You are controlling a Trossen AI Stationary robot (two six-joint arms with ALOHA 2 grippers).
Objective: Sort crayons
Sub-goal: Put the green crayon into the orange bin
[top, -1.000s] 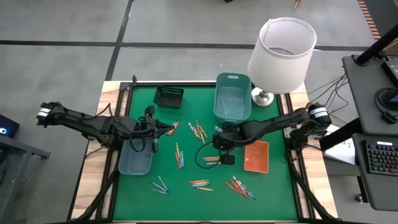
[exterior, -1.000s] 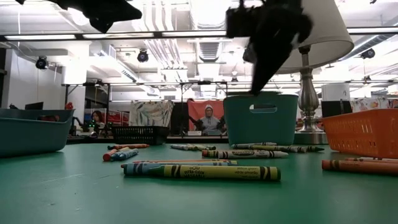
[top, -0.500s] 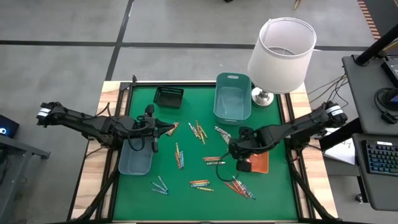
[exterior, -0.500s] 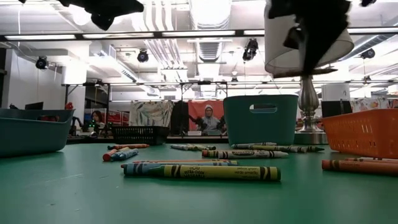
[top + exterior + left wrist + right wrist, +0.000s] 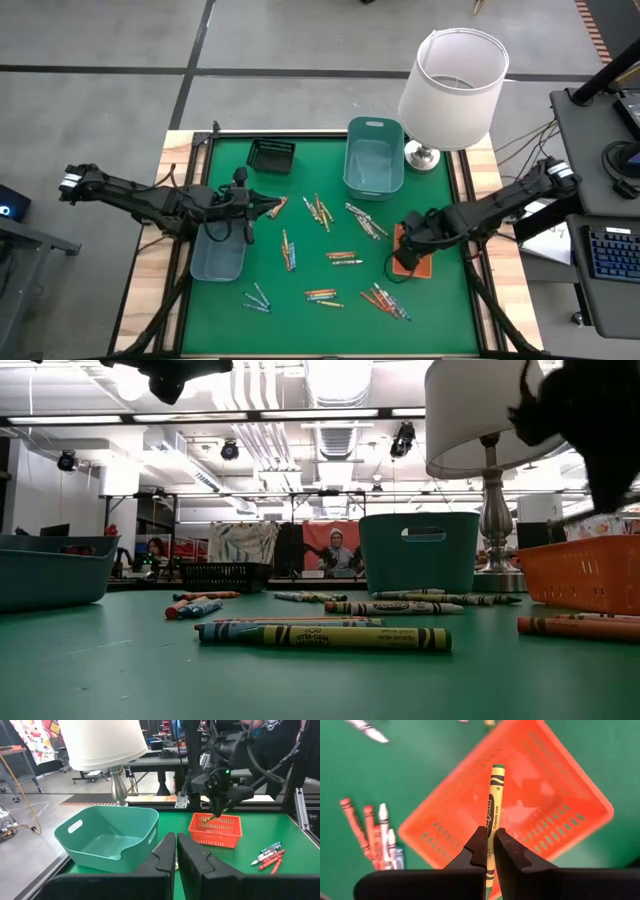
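Observation:
Many crayons lie scattered on the green table [image 5: 300,320], in groups at the middle [image 5: 344,258], the near side [image 5: 321,295] and the near right [image 5: 386,300]. They also show in the low view [image 5: 330,636]. My right gripper [image 5: 404,264] hangs over the orange tray [image 5: 420,238], shut on a yellow-green crayon [image 5: 493,800]. My left gripper [image 5: 268,208] is shut and hovers high over the table's left part, beside the left teal bin [image 5: 218,255]. An orange crayon [image 5: 282,204] lies under its tips. My right gripper pinches the yellow-green crayon between its two fingers around its middle [image 5: 490,851]. The crayon runs across the fingers and sticks out on both sides of their tips. The fingers point down, and the crayon is lifted clear above the orange tray [image 5: 545,815]. It also shows in the left wrist view [image 5: 209,818].
A teal bin [image 5: 375,160] stands at the far middle, a small black basket [image 5: 271,155] at the far left, and a lamp with a white shade [image 5: 453,85] at the far right corner. Bare green surface lies between the crayon groups.
My right gripper has carried the yellow-green crayon from the table's middle toward the right edge and a little nearer, and now stands over the orange tray. It has stayed shut on the crayon.

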